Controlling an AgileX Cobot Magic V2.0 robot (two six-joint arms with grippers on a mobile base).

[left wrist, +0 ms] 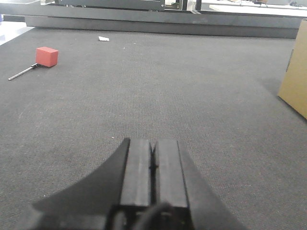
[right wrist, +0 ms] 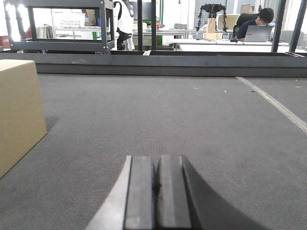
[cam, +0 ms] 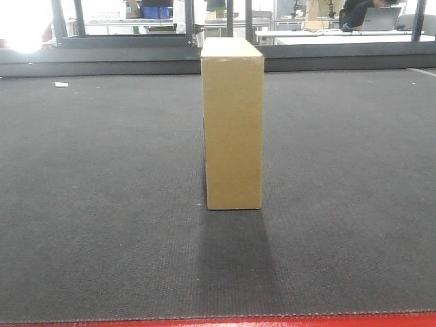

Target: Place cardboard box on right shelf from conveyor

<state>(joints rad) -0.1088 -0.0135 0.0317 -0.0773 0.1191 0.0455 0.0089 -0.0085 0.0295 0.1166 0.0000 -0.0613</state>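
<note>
The tan cardboard box (cam: 233,122) stands upright on its narrow end in the middle of the dark grey conveyor (cam: 102,204) belt, whose red edge runs along the bottom of the front view. A corner of the box (left wrist: 295,76) shows at the right edge of the left wrist view, and its side (right wrist: 18,110) fills the left of the right wrist view. My left gripper (left wrist: 152,146) is shut and empty, low over the belt left of the box. My right gripper (right wrist: 156,163) is shut and empty, right of the box. The right shelf is out of view.
A red block (left wrist: 47,56) with a thin metal rod lies on the belt far left. A small white scrap (left wrist: 103,38) lies near the belt's far edge. Beyond the conveyor stand a dark rack (right wrist: 62,24), desks and a seated person (right wrist: 254,24).
</note>
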